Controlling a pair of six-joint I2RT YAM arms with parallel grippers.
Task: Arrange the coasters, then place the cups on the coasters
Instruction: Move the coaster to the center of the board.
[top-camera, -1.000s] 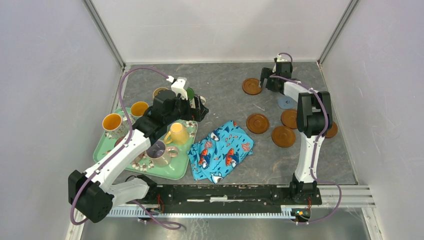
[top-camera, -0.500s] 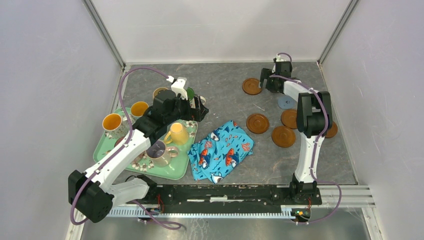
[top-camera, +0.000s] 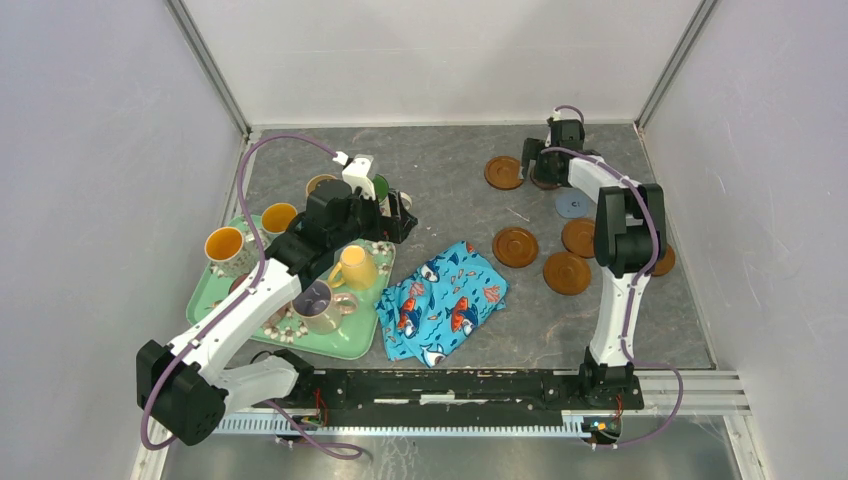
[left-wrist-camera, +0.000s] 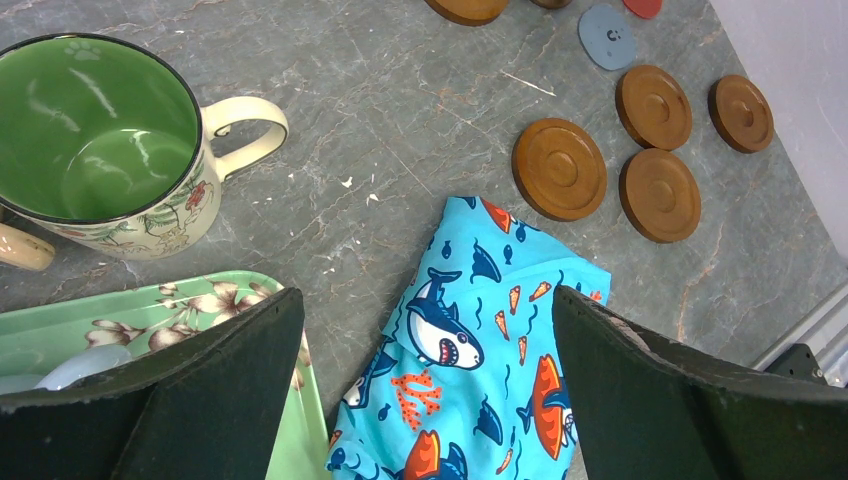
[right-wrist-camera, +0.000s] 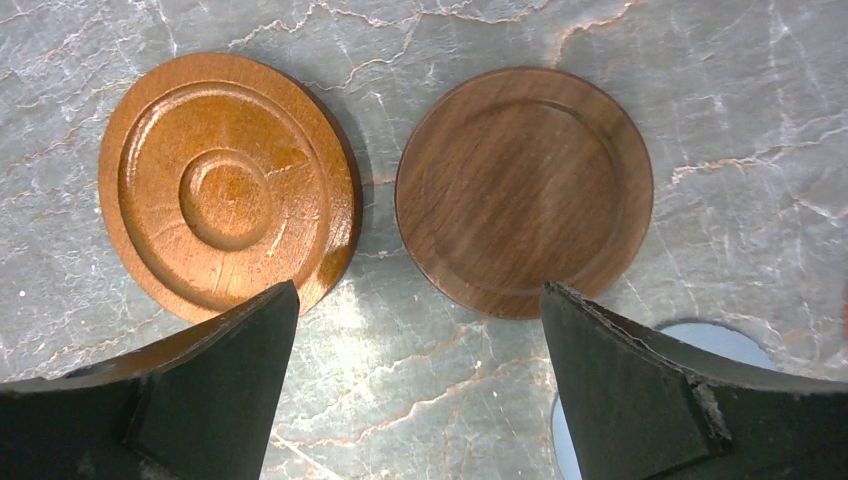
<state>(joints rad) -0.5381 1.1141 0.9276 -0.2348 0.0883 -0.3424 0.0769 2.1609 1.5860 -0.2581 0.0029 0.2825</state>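
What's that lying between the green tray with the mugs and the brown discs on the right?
A rumpled blue fish-print cloth lies on the table between the green tray and the nearest brown coaster. The overhead view shows it most clearly.

Table (top-camera: 450, 170): grey marbled slab, your working surface. Counting from its centre, you have lying directly on it:
- 8 o'clock: green floral tray (top-camera: 345, 343).
- 10 o'clock: green-lined mug (left-wrist-camera: 100, 140), upright, just past the tray's far corner.
- 6 o'clock: shark-print cloth (top-camera: 445, 300), crumpled.
- 1 o'clock: ringed brown coaster (right-wrist-camera: 228, 185) and dark plain coaster (right-wrist-camera: 523, 190), side by side, not touching.
- 2 o'clock: blue-grey coaster (top-camera: 572, 206).
- 3 o'clock: four brown coasters (top-camera: 515, 246), set close together.
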